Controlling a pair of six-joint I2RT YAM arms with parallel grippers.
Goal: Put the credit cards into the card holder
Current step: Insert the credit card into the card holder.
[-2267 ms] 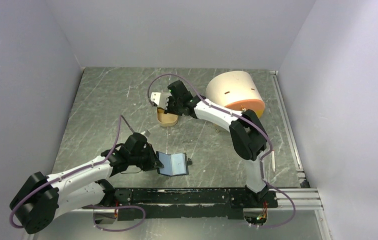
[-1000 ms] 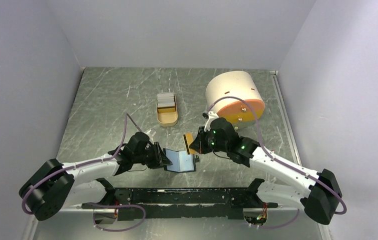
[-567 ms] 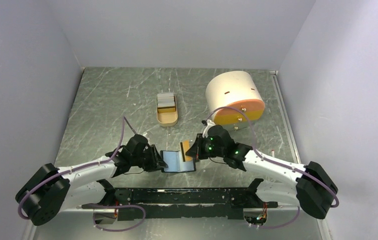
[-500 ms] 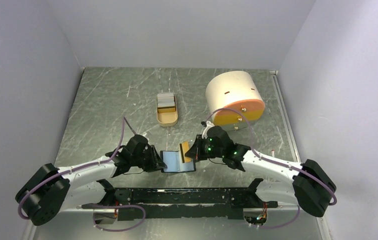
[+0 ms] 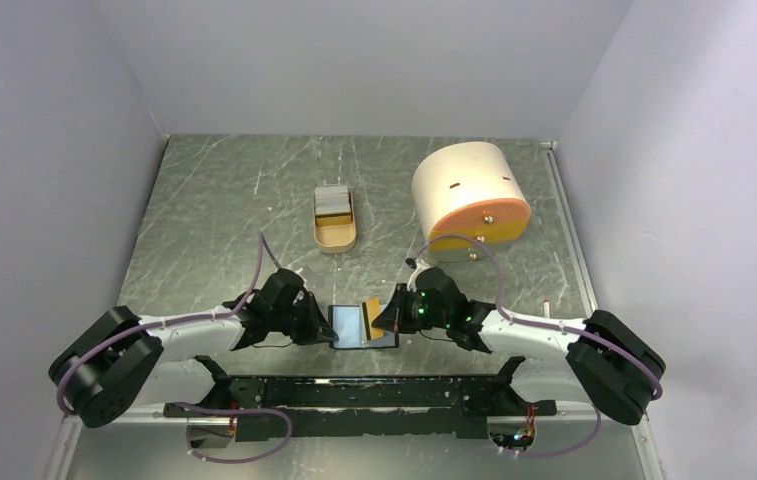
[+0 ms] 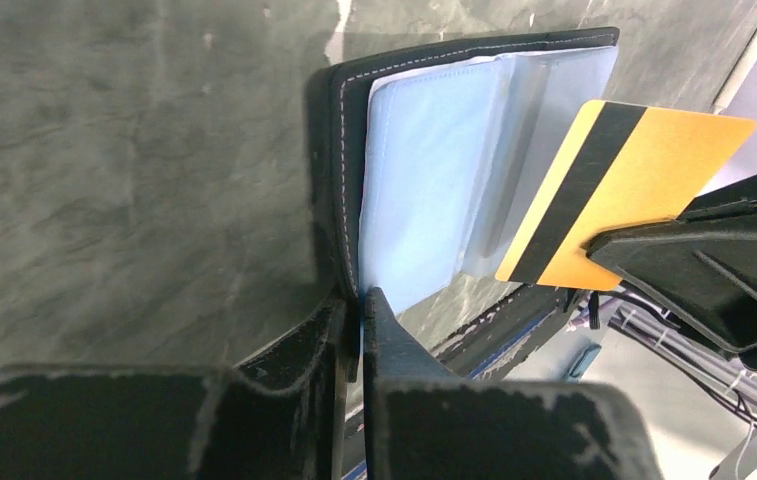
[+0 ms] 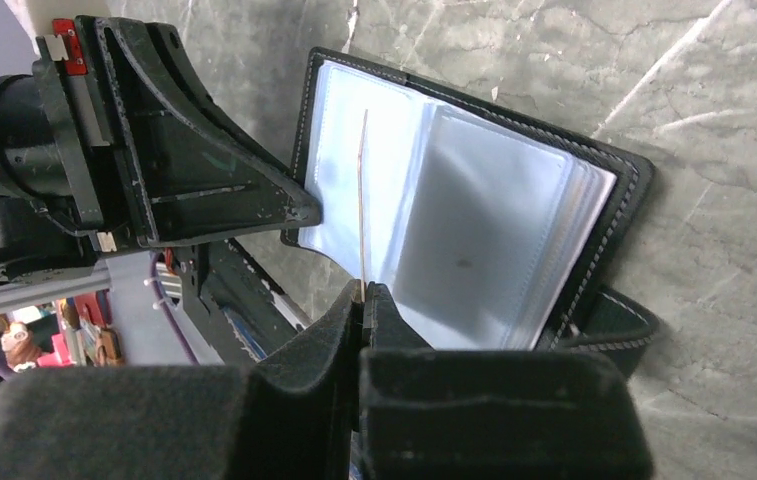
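- Left wrist view: the left hand (image 6: 354,312) is pinched tight on the near edge of the card holder (image 6: 424,170). Its fingers are closed on the black cover and the blue-grey inner leaf.
- Spread open, the card holder lies on the table (image 5: 204,200) between the two hands. Its clear pocket leaves are fanned toward the right hand (image 7: 361,292).
- That right hand is clamped on the near end of a yellow card (image 7: 362,190), with no gap between the fingers beyond the card's thickness.
- Seen from the right wrist, the yellow card stands on edge and points straight away from the fingers, over the open leaves. The left wrist view shows its black stripe and its leading corner overlapping the clear pockets. Whether that corner is inside a pocket cannot be told.
- Beyond both hands and well apart from them sits a tan tray (image 5: 336,238), with a stack of grey-white cards (image 5: 332,200) in its far end.
- Farther off, beyond the right hand, a cream-and-orange cylinder (image 5: 469,185) rests on the table.
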